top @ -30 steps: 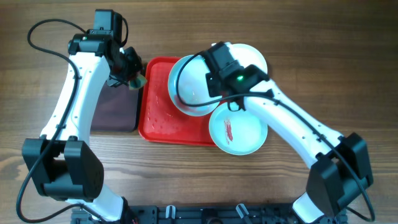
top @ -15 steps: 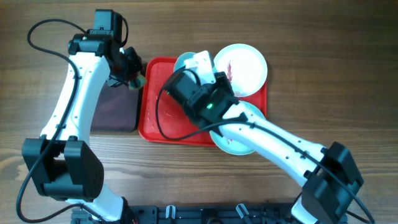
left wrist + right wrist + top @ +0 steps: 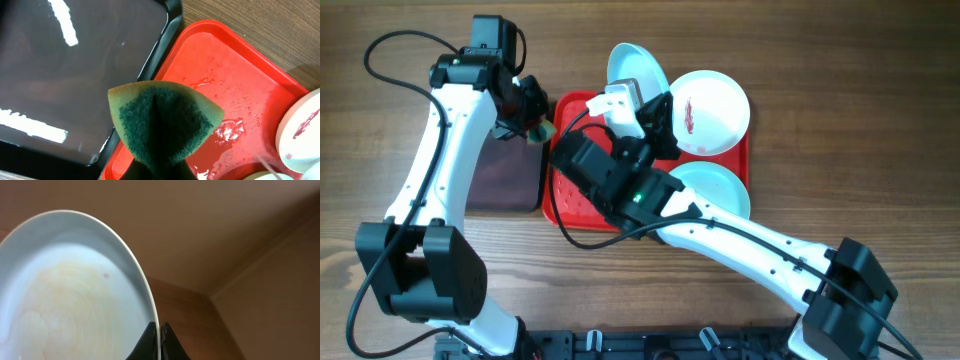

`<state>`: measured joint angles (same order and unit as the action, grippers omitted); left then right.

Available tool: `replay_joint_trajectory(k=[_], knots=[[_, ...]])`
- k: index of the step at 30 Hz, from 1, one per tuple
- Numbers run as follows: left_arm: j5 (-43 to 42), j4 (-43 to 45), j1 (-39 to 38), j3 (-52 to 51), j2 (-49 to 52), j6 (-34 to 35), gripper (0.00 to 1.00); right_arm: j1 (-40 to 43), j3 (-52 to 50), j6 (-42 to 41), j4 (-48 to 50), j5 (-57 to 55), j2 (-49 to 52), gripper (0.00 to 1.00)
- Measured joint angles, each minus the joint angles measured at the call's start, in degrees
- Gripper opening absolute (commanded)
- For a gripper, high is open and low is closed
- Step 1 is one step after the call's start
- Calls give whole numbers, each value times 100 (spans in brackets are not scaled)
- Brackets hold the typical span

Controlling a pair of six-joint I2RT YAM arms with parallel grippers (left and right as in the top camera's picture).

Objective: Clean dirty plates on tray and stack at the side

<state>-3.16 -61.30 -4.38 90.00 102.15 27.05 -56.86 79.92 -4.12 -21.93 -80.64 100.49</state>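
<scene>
**Right pincer** (image 3: 158,336): closed on the rim of a mint plate (image 3: 75,305), which it holds tilted above the far edge of the red tray (image 3: 570,195). The finger bases are cut off at the frame's bottom. The plate's face shows only a faint yellowish film.

**Left pincer** (image 3: 533,120): clamped on a folded sponge (image 3: 165,125), which hides the fingers almost wholly in the wrist view. It hangs over the seam between the black tray (image 3: 75,75) and the red tray.

**White plate** (image 3: 715,110): red-smeared, at the tray's far right.

**Second mint plate** (image 3: 720,190): at the near right, its left part hidden beneath the right arm.

**Desk** (image 3: 880,100): wood.
</scene>
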Motion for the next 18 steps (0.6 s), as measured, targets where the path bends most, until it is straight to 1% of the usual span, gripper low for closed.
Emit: replay_joint_trajectory(k=[4, 6, 8, 13, 15, 16, 18], knots=[[0, 0, 0, 0, 0, 0, 4, 2, 0, 337, -120, 63, 0, 4], [0, 0, 0, 0, 0, 0, 4, 4, 0, 376, -450, 442, 0, 4], [0, 0, 0, 0, 0, -2, 4, 24, 0, 212, -857, 1032, 0, 4], [-2, -2, 0, 0, 0, -2, 4, 267, 0, -964, -1714, 2857, 0, 4], [-2, -2, 0, 0, 0, -2, 4, 444, 0, -1381, -1801, 3442, 2, 4], [-2, 0, 0, 0, 0, -2, 4, 625, 0, -1716, -1794, 3958, 13, 4], [-2, -2, 0, 0, 0, -2, 4, 844, 0, -2015, -1652, 4618, 92, 4]])
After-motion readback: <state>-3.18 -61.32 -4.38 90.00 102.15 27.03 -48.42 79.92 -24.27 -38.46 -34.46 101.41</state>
